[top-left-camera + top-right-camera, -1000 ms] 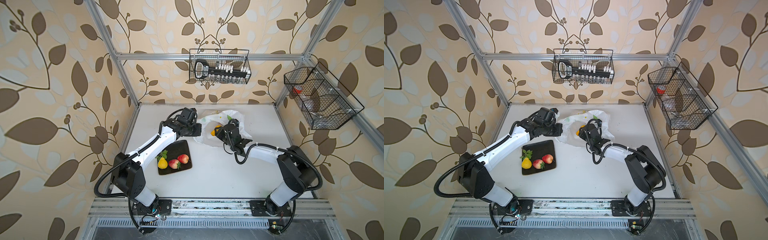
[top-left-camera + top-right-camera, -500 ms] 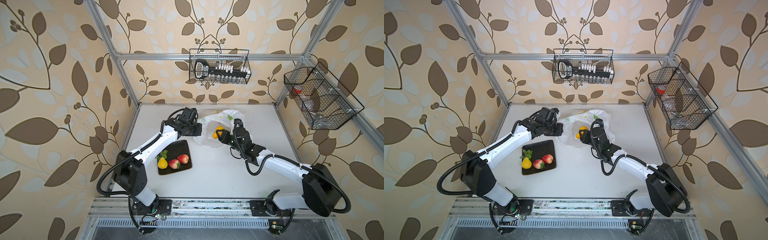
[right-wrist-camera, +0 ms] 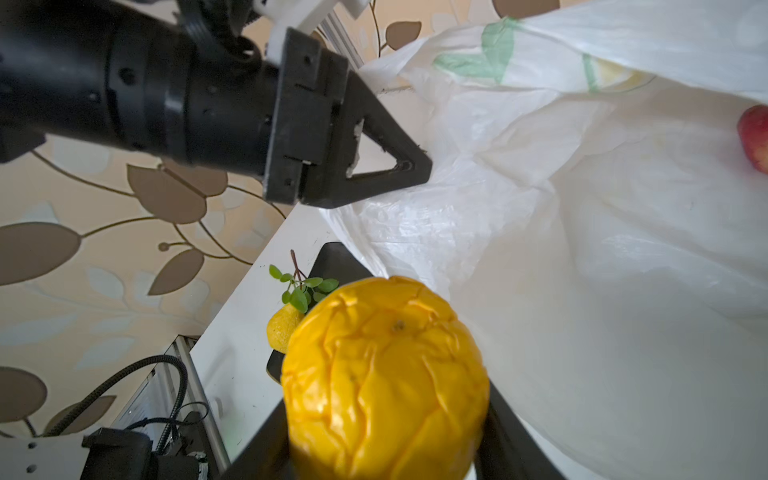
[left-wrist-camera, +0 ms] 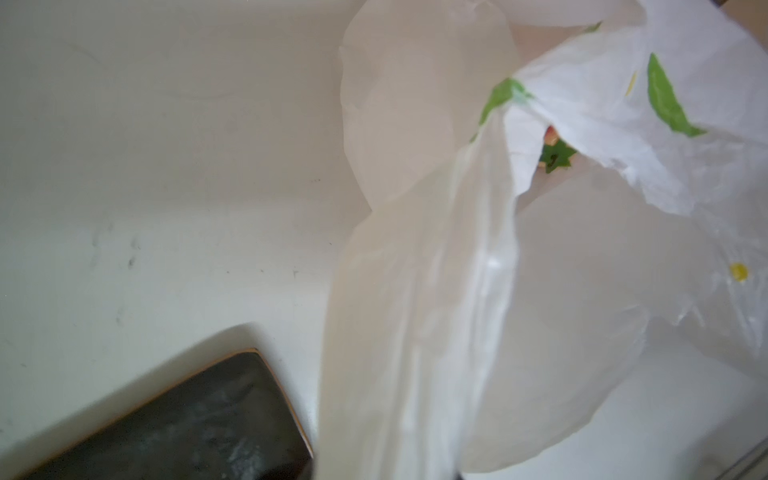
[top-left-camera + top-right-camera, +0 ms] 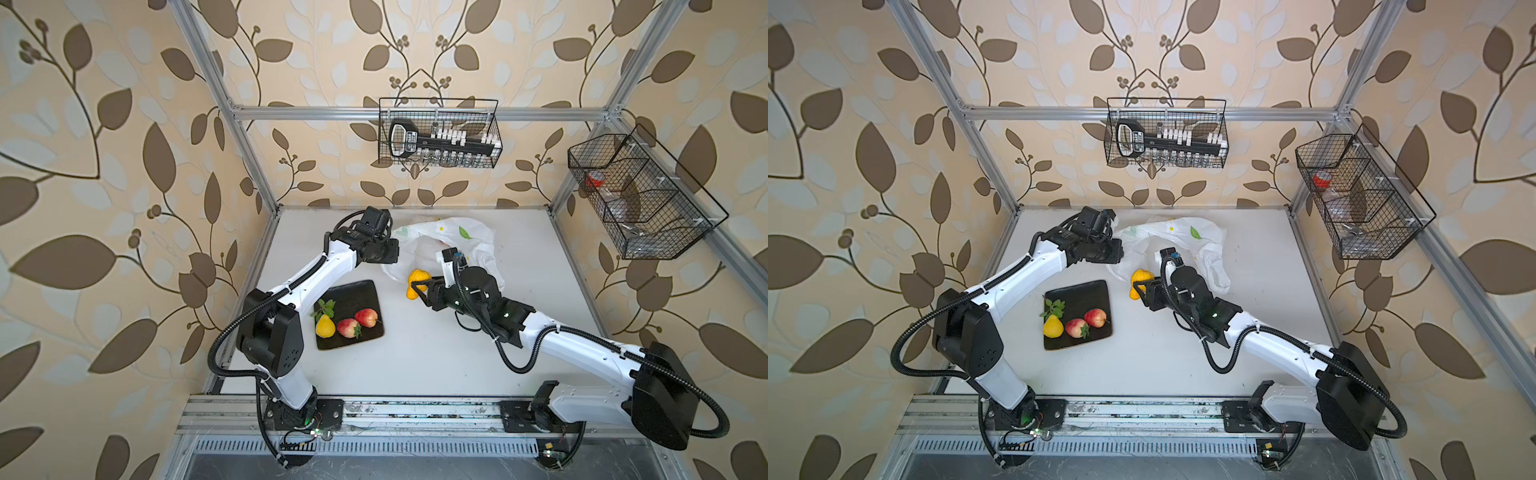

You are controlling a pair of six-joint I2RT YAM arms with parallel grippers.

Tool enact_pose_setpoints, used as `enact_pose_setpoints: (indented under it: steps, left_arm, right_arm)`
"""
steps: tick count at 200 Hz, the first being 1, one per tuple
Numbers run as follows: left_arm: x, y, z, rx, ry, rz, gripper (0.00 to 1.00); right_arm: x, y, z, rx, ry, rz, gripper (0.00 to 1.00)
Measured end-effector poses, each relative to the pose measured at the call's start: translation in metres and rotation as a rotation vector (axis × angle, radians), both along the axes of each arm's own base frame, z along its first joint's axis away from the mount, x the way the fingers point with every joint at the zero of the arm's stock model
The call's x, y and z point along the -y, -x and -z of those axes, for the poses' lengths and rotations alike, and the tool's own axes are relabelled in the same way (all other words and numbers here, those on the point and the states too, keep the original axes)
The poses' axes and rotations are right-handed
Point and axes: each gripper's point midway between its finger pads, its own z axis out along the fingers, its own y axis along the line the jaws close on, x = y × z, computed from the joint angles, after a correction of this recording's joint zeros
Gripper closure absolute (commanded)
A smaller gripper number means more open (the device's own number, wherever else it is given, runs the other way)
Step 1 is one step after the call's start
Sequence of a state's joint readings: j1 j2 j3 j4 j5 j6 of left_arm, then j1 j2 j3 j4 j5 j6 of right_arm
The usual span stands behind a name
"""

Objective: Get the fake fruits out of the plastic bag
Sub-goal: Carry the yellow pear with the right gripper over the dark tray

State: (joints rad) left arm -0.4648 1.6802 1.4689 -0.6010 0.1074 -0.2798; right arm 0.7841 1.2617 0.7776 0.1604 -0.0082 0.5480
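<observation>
The plastic bag (image 5: 457,237) (image 5: 1183,232) lies crumpled at the back middle of the table. My right gripper (image 5: 415,284) (image 5: 1138,282) is shut on a wrinkled orange-yellow fruit (image 3: 384,374), held just in front of the bag's mouth. My left gripper (image 5: 395,255) (image 3: 419,166) sits at the bag's left edge. A strip of the bag (image 4: 415,332) runs down to its jaws, which are hidden. A red apple (image 3: 754,137) and a green strawberry cap (image 4: 555,156) show inside the bag. A yellow pear (image 5: 325,327) and two red fruits (image 5: 348,327) (image 5: 367,317) lie on the dark tray (image 5: 357,291).
A wire basket (image 5: 440,133) with tools hangs on the back wall. Another wire basket (image 5: 640,199) hangs on the right wall. Aluminium frame posts (image 5: 245,145) stand at the table's back corners. The tray is left of centre, between the two arms.
My right gripper has drawn back out of the bag toward the front with the orange-yellow fruit in it. The left gripper has stayed at the bag's left edge.
</observation>
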Motion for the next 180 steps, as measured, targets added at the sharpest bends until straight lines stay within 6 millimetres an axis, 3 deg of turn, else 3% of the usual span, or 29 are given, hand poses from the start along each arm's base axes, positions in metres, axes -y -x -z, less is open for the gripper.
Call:
enact_pose_setpoints:
  steps: [21, 49, 71, 104, 124, 158, 180]
  left_arm:
    - [0.003, 0.002, 0.0, -0.006, 0.013, 0.022, 0.31]
    - [0.006, 0.016, -0.006, 0.004, 0.061, 0.057, 0.02]
    - [0.006, 0.036, -0.022, 0.027, 0.108, 0.096, 0.01]
    - [-0.006, 0.052, -0.076, 0.16, 0.151, 0.088, 0.01]
    - [-0.027, 0.057, -0.104, 0.246, 0.126, 0.01, 0.01]
    - [-0.078, 0.061, -0.135, 0.357, 0.064, -0.229, 0.01]
    - [-0.123, 0.07, -0.138, 0.401, 0.02, -0.411, 0.01]
  right_arm:
    - [-0.001, 0.001, 0.0, 0.003, 0.003, -0.003, 0.59]
    - [0.002, 0.0, 0.002, 0.018, 0.031, -0.004, 0.59]
    - [0.004, 0.001, 0.007, 0.022, 0.075, -0.014, 0.59]
    - [0.004, 0.003, 0.004, 0.045, 0.126, -0.045, 0.59]
    - [-0.003, 0.008, -0.008, 0.076, 0.141, -0.085, 0.59]
    - [-0.05, 0.027, -0.038, 0.154, 0.142, -0.223, 0.59]
    - [-0.092, 0.037, -0.034, 0.173, 0.162, -0.31, 0.59]
